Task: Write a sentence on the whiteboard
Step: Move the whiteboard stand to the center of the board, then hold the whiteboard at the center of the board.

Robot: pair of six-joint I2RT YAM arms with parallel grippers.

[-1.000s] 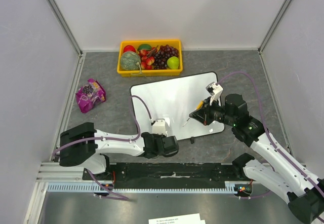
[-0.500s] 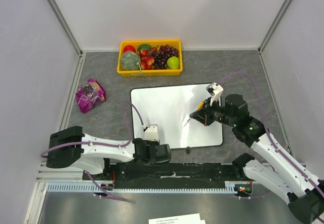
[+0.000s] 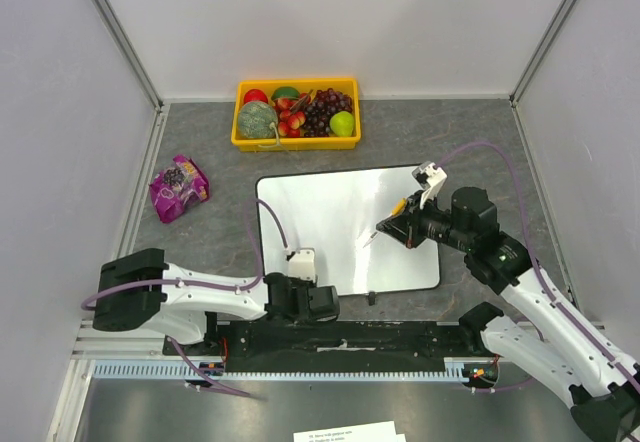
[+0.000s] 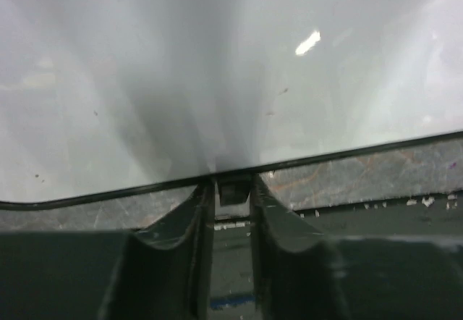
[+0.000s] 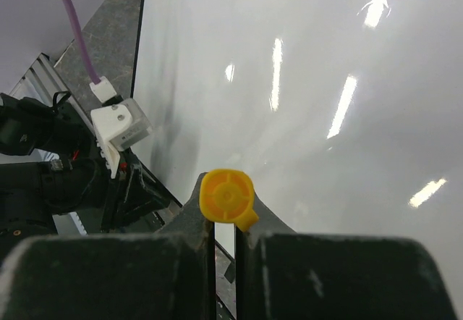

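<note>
1. One whiteboard (image 3: 330, 227) is lying flat.
2. One yellow fruit tray (image 3: 297, 143) is sitting behind it.
3. One purple packet (image 3: 178, 188) is lying nearby.
4. One marker (image 3: 397, 206) is hovering.
5. Two robot arms (image 3: 200, 297) (image 3: 542, 298) are reaching in.

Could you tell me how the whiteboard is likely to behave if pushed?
The whiteboard probably stays stiff: its black-framed edge looks straight. It lies flat on the table, so a sideways push may slide or swivel it. Its glossy face looks slippery.
</note>
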